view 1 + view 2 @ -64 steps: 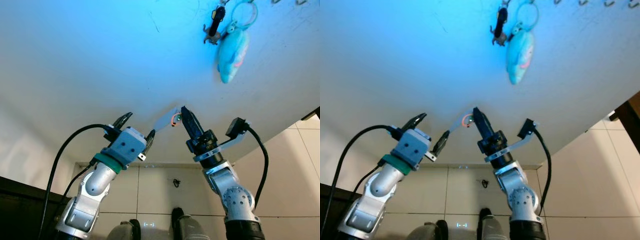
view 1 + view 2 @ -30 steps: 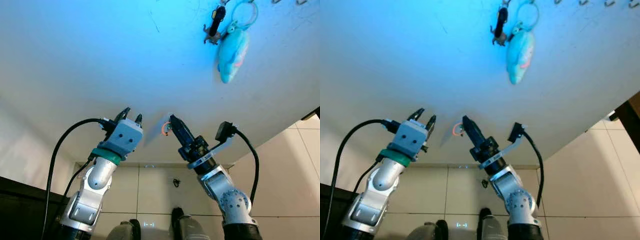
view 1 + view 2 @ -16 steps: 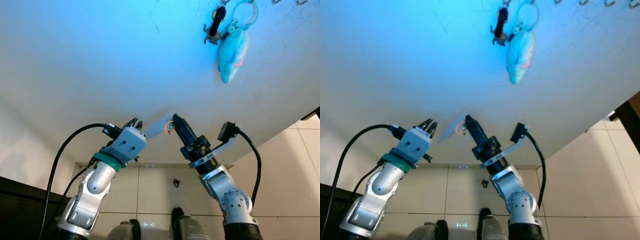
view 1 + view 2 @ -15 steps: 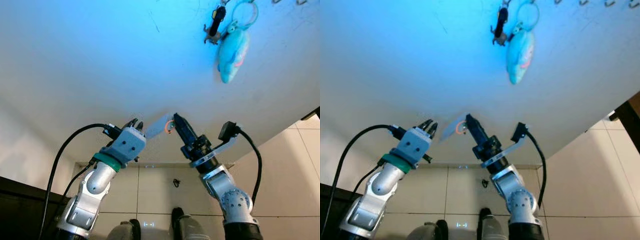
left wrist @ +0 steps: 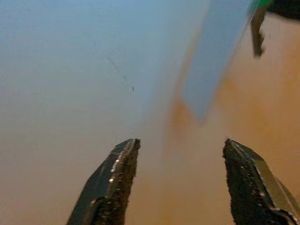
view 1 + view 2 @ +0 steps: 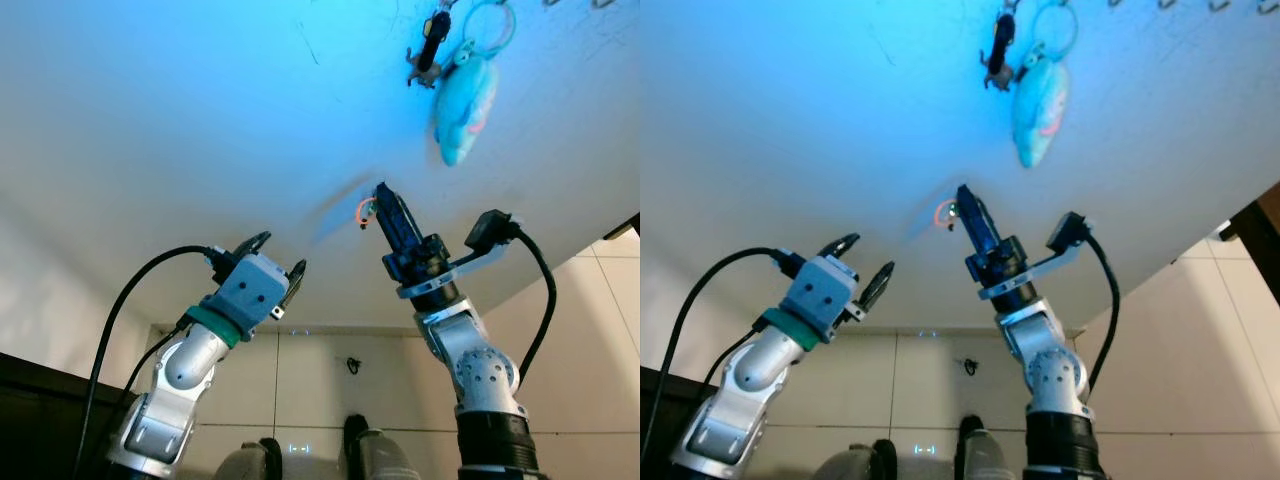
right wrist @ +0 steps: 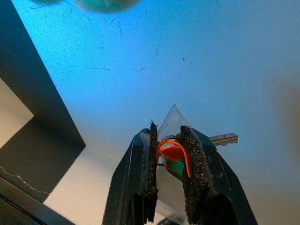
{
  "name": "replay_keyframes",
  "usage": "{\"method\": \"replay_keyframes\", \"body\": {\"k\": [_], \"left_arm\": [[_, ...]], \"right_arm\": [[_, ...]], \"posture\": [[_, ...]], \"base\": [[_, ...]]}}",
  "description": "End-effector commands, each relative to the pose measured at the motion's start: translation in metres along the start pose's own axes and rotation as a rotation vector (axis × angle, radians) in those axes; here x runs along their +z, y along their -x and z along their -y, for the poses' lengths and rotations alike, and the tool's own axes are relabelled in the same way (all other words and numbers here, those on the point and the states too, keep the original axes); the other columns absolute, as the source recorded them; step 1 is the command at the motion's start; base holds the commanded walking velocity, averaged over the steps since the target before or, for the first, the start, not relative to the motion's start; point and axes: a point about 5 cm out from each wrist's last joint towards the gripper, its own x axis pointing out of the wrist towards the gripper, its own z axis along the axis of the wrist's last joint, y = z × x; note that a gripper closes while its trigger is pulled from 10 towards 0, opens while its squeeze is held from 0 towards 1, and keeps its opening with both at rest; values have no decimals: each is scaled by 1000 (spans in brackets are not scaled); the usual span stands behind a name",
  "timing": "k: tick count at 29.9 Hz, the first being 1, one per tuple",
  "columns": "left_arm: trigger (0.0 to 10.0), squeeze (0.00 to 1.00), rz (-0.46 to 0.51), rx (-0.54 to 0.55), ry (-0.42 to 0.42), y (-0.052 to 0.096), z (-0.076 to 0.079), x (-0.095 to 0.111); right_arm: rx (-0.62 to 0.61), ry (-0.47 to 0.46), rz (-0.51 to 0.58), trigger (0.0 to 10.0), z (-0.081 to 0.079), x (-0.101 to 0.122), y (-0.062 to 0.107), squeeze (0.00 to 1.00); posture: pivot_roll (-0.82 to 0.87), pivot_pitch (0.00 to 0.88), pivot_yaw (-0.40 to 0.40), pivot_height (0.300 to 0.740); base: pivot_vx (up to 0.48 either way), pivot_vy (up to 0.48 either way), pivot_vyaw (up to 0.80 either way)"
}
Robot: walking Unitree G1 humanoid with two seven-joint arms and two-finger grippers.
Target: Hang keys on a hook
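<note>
Left gripper, nearest and lowest, fingers spread wide, holding nothing. Right gripper, raised toward the wall, clamped on the keys with their orange ring. Farther up the wall, a blue plush keychain and a dark key fob hang from hooks.

Keys below the hanging plush (left of it).
</note>
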Motion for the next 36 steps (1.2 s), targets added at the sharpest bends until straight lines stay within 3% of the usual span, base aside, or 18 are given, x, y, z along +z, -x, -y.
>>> {"method": "replay_keyframes", "body": {"k": [1,7,9,23,25,29,30,32,33,36], "left_arm": [[10000,1000,-13,11,1,3,0,-1],[10000,1000,15,46,-12,-1,0,7],[10000,0,30,43,-11,-7,5,14],[10000,0,76,69,25,-23,13,28],[4392,0,70,86,-14,-25,12,27],[3922,0,63,94,-32,-26,11,25],[1686,0,49,104,-54,-26,10,23],[1686,0,49,104,-54,-26,10,23],[0,0,38,115,-66,-26,8,20],[0,0,23,130,-87,-27,3,16]], "right_arm": [[-6,-11,-13,10000,3,-5,2,0],[-16,-39,-27,10000,7,-14,0,0],[-15,-76,-55,10000,10,-27,-7,0],[18,-155,-144,10000,5,-60,-18,0],[42,-169,-157,10000,1,-65,-21,0],[58,-176,-158,10000,-2,-66,-22,0],[73,-179,-157,10000,-6,-66,-23,0],[73,-179,-157,10000,-6,-66,-23,0],[86,-181,-155,10000,-9,-65,-23,0],[104,-179,-150,10000,-13,-63,-21,0]], "posture": [[-109,208,80,740],[-100,213,84,740],[-92,212,80,740],[-89,209,61,740],[-89,209,58,740],[-93,208,57,740],[-94,208,57,740],[-94,208,57,740],[-97,207,56,740],[-102,204,58,740]], "base": [[0,0,0],[0,0,0],[0,0,0],[0,0,0],[0,0,0],[0,0,0],[0,0,0],[0,0,0],[0,0,0],[0,0,0]]}}
